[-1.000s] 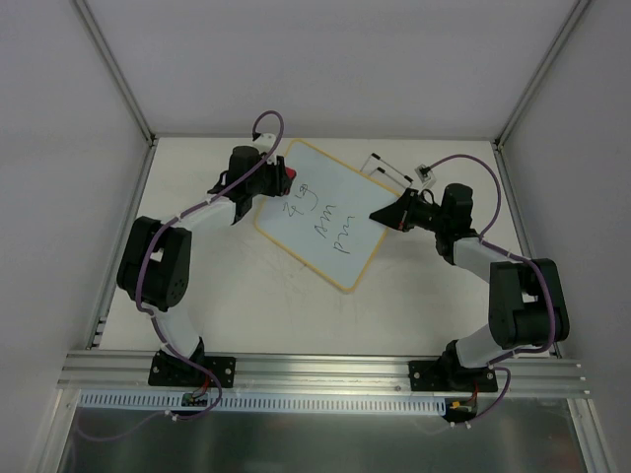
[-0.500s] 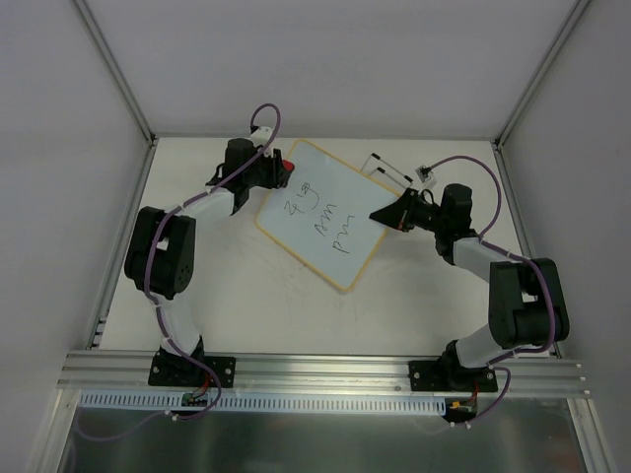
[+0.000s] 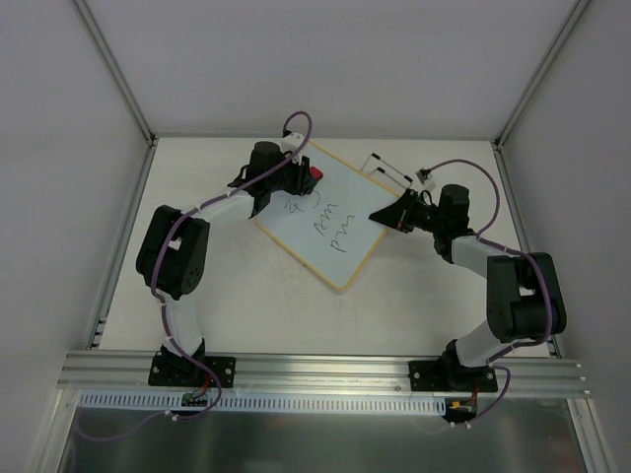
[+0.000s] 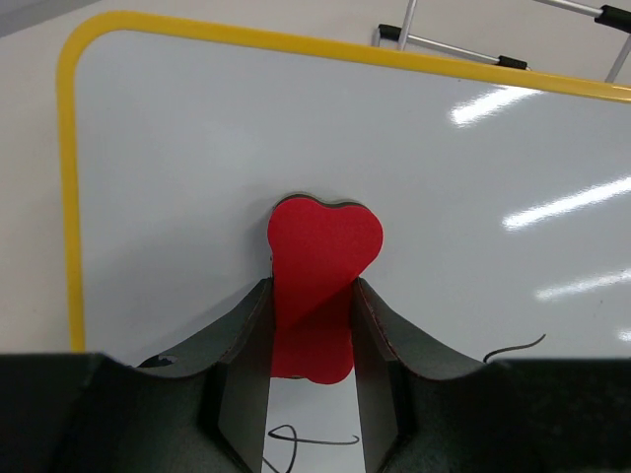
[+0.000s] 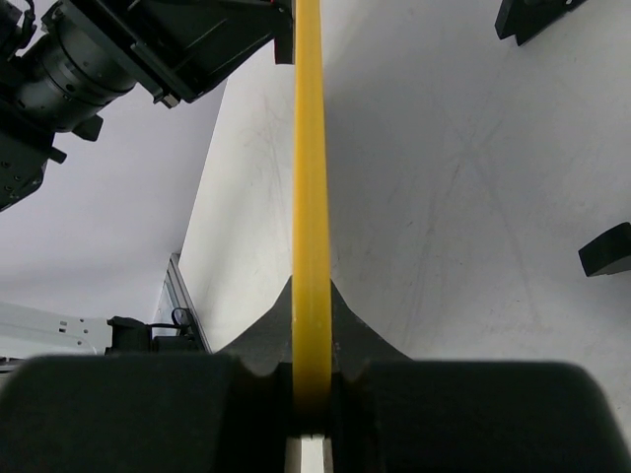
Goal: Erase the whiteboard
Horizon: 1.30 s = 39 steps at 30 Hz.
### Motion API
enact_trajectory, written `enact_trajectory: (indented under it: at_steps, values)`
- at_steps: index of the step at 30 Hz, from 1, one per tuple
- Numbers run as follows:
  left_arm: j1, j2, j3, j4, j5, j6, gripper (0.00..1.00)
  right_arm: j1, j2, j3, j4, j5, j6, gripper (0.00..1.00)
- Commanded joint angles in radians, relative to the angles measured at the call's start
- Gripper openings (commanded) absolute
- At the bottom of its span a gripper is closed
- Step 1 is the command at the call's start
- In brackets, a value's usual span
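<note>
The whiteboard lies tilted on the table, with a yellow frame and black scribbles across its middle. My left gripper is shut on a red heart-shaped eraser, which rests on the board's upper left part; in the left wrist view the eraser sits between my fingers on the white surface, with scribbles beside them. My right gripper is shut on the board's right edge; the right wrist view shows the yellow frame edge-on between the jaws.
A folding wire stand with black tips lies behind the board at the back right. White enclosure walls stand at the back and on both sides. An aluminium rail runs along the near edge.
My left gripper has carried the red eraser rightward from the board's upper left corner onto the board surface by the top scribble. The right arm and the board have shifted slightly.
</note>
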<state>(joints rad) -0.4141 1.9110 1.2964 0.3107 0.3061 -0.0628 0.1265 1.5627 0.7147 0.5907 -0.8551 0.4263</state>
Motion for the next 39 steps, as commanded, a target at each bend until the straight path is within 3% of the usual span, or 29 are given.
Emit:
enact_trajectory:
  at_steps: [1, 15, 18, 23, 30, 39]
  values:
    - [-0.077, 0.060, -0.020, -0.076, 0.085, 0.000, 0.00, 0.074, 0.010, 0.037, 0.023, -0.064, -0.205, 0.00]
    - [-0.092, -0.038, -0.111, -0.088, 0.027, -0.048, 0.00, 0.074, 0.011, 0.029, 0.021, -0.050, -0.213, 0.00]
    - [-0.068, -0.058, -0.137, -0.090, -0.039, -0.049, 0.00, 0.074, 0.007, 0.023, 0.021, -0.048, -0.216, 0.00]
    - [0.059, -0.067, -0.151, -0.093, -0.021, -0.094, 0.00, 0.073, -0.004, 0.015, 0.023, -0.050, -0.219, 0.00]
    - [0.146, -0.040, -0.149, -0.085, -0.045, -0.095, 0.00, 0.071, -0.013, 0.006, 0.023, -0.058, -0.221, 0.00]
    - [0.130, -0.015, -0.109, -0.062, 0.013, -0.118, 0.00, 0.070, -0.016, 0.005, 0.023, -0.068, -0.218, 0.00]
